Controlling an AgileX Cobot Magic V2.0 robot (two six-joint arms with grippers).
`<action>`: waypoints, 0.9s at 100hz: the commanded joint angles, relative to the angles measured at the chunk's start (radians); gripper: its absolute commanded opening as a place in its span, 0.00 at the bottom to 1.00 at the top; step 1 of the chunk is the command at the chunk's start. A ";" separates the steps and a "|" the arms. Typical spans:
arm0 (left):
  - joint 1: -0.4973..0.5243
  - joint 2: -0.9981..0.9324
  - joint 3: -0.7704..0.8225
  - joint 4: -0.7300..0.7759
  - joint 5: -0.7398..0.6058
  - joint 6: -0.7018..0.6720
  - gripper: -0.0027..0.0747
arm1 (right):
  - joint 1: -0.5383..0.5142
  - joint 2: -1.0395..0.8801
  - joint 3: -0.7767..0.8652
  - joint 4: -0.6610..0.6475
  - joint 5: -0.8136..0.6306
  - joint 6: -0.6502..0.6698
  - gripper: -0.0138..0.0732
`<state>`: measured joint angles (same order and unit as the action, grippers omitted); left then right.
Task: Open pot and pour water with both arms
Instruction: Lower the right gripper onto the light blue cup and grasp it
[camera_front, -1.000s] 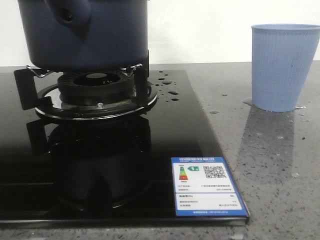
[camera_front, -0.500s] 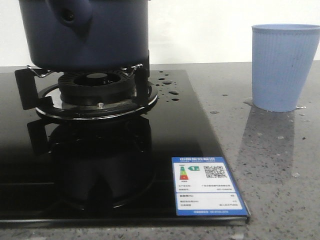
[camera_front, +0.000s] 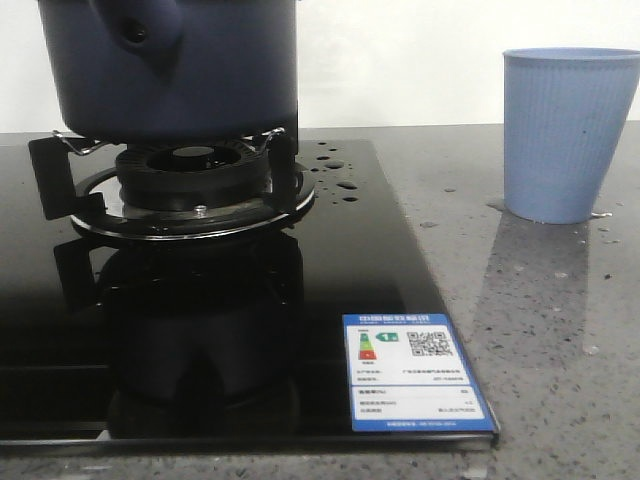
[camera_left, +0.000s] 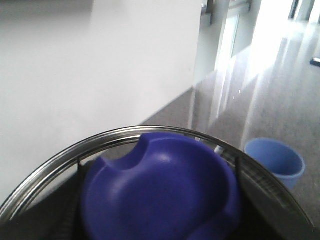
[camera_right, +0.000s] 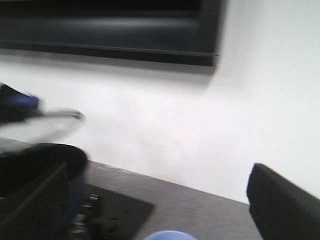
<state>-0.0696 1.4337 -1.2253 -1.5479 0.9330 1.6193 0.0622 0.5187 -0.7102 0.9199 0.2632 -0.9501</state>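
Note:
The dark navy pot (camera_front: 210, 70) sits on the gas burner (camera_front: 190, 180), its handle socket with a round hole facing me. Its top is cut off in the front view. In the left wrist view the blue knob (camera_left: 160, 195) of the steel-rimmed glass lid (camera_left: 50, 170) fills the space at my left gripper; the fingers show dark and blurred on both sides of it. In the right wrist view the lid (camera_right: 45, 125) hangs tilted above the pot (camera_right: 30, 165). My right gripper (camera_right: 155, 200) is open and empty beside the pot. Water shows as droplets (camera_front: 340, 180) on the black hob.
A pale blue ribbed cup (camera_front: 568, 135) stands on the grey counter to the right of the hob; it also shows in the left wrist view (camera_left: 275, 160). The black glass hob (camera_front: 380, 270) carries a blue energy label (camera_front: 412, 372). A white wall is behind.
The pot has shifted very slightly on the burner. Nothing else in the front view has moved.

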 joint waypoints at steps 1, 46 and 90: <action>0.020 -0.106 -0.034 -0.139 0.025 -0.001 0.41 | 0.002 0.045 -0.004 -0.073 -0.094 -0.011 0.91; 0.021 -0.305 -0.034 -0.140 0.033 -0.001 0.41 | 0.075 0.319 0.152 -0.003 -0.153 -0.014 0.91; 0.021 -0.305 -0.034 -0.141 0.050 -0.001 0.41 | 0.299 0.535 0.152 0.020 -0.535 -0.003 0.91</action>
<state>-0.0491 1.1516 -1.2253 -1.5890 0.9800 1.6193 0.3499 1.0357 -0.5301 0.9332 -0.1813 -0.9618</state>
